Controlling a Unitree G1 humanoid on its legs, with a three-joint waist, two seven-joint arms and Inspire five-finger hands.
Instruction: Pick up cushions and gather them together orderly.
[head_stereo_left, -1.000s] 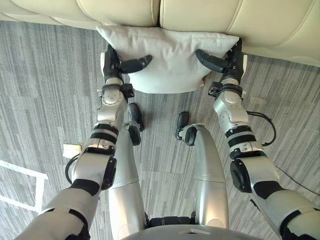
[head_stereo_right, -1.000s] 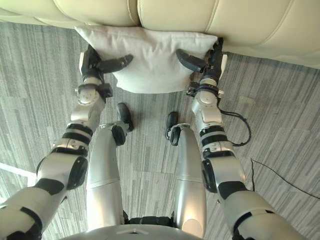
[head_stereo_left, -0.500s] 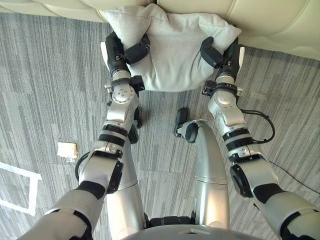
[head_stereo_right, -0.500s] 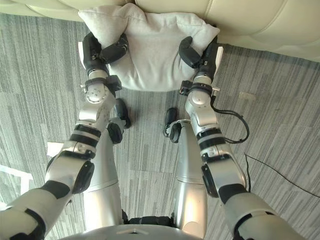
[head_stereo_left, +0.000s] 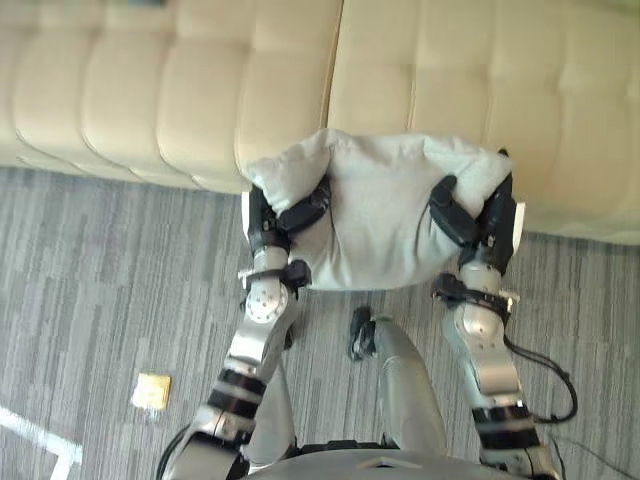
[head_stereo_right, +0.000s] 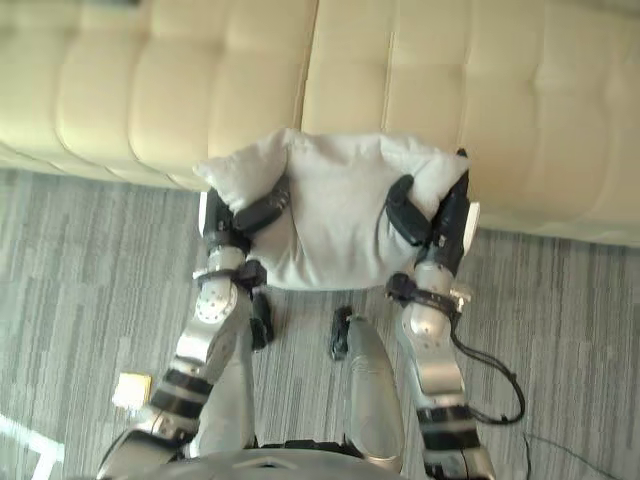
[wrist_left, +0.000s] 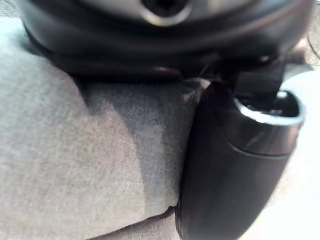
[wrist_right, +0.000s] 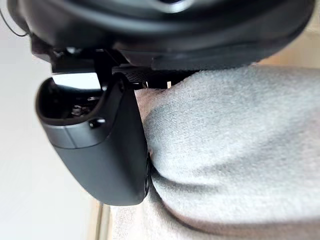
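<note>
A light grey cushion hangs above the carpet in front of the cream sofa, squeezed between my two hands. My left hand clamps its left side, the thumb curled over the top face. On the opposite side my right hand grips it the same way, thumb pressed into the fabric. The left wrist view shows the grey cloth pinched under that hand's thumb. Grey cloth bulges beside the thumb in the right wrist view. The fingers beneath the cushion are hidden.
The sofa's seat front runs across the scene just behind the cushion. Grey striped carpet lies below. A small yellowish tag rests on the carpet at the lower left, near a white line.
Both thumbs have curled into the cushion, and the hands have raised it off the carpet to sofa-seat level. The camera has tilted up, bringing more sofa into sight.
</note>
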